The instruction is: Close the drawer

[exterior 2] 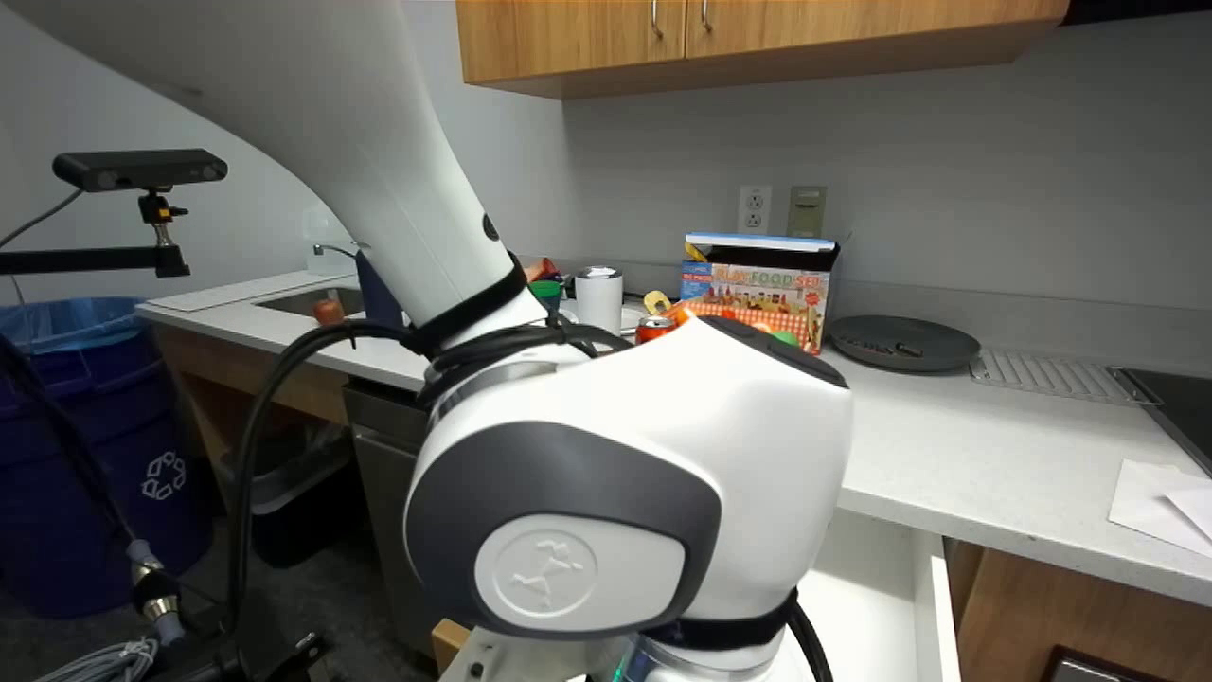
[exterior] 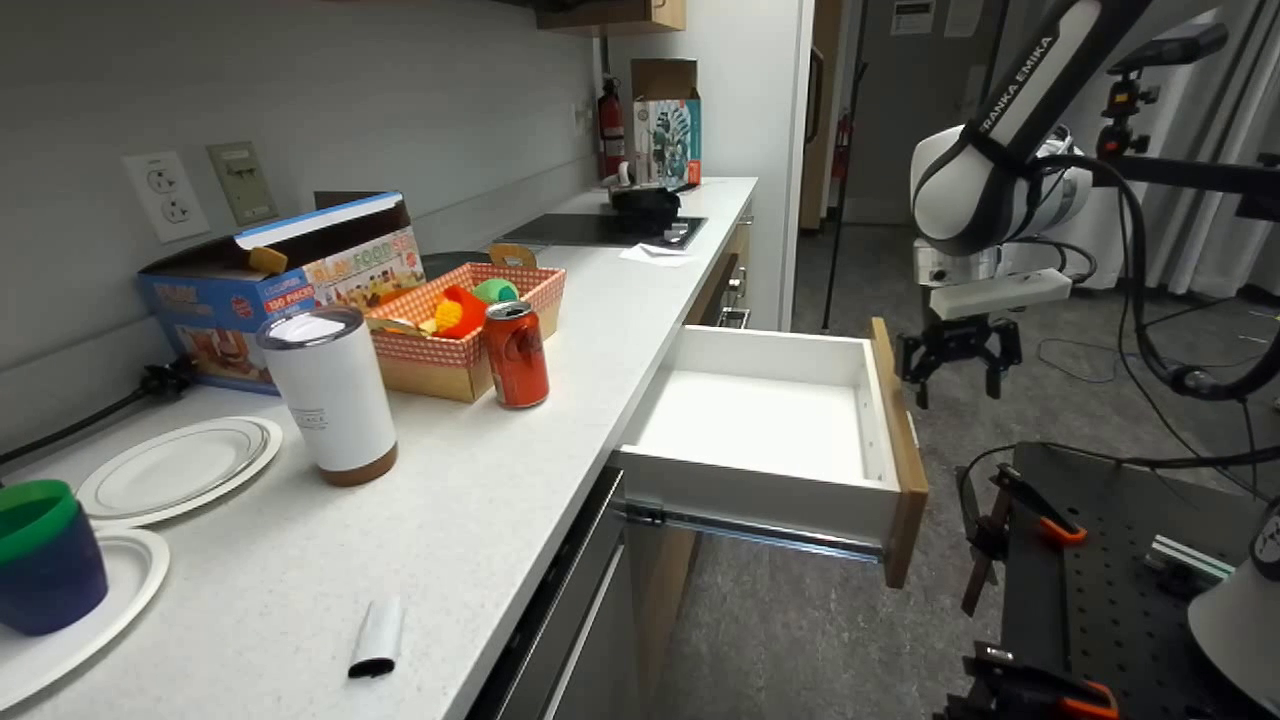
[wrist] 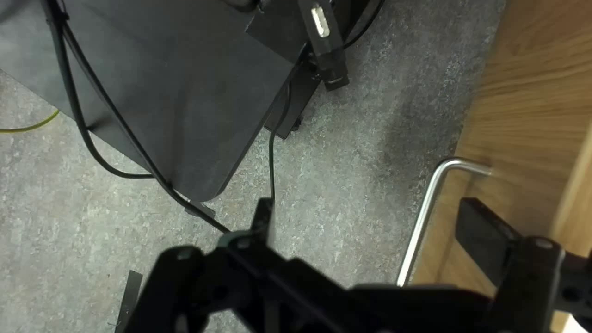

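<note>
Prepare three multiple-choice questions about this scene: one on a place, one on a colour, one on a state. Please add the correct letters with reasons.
1. Where does the red can stand?
A) On the floor
B) On the counter
C) In a bin

2. What colour is the bottom band of the white tumbler?
A) Brown
B) Green
C) Red

3. How is the drawer?
A) Fully shut
B) Turned upside down
C) Pulled open

1: B, it stands there beside the gingham basket.
2: A, brown shows below the white body.
3: C, it juts past the counter's edge, its white interior showing in both exterior views.
</note>
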Motion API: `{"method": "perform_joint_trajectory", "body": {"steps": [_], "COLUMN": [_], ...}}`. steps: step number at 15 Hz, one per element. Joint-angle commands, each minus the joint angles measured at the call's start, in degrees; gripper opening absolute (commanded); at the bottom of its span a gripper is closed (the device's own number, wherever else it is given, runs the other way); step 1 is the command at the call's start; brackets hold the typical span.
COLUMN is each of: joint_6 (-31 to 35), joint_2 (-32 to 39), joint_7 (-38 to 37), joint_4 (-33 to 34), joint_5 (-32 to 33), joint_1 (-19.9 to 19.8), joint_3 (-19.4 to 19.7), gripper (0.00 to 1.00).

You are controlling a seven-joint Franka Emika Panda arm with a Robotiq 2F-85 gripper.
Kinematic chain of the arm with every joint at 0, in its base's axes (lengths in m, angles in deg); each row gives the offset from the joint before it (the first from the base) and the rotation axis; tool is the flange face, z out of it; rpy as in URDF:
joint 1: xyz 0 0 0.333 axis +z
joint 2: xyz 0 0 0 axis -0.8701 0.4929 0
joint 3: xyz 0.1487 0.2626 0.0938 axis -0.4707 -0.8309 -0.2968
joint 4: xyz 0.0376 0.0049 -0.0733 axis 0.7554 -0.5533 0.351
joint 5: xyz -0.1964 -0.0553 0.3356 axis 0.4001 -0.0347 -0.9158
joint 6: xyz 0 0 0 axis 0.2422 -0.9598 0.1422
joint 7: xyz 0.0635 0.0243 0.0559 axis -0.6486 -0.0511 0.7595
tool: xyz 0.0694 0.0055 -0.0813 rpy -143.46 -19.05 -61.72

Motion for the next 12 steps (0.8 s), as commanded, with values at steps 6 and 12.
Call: {"method": "perform_joint_trajectory", "body": {"steps": [6,12], "joint_6": [5.35,4.64], "joint_2": [6.61,6.2], "joint_7": [0.75,0.38], "joint_4": [4.74,7.22], "joint_5": [-11.23,-18.6], "joint_1": [0.42,1.83], "joint_3": [1.39,-0.17], "gripper": [1.0,1.0]}}
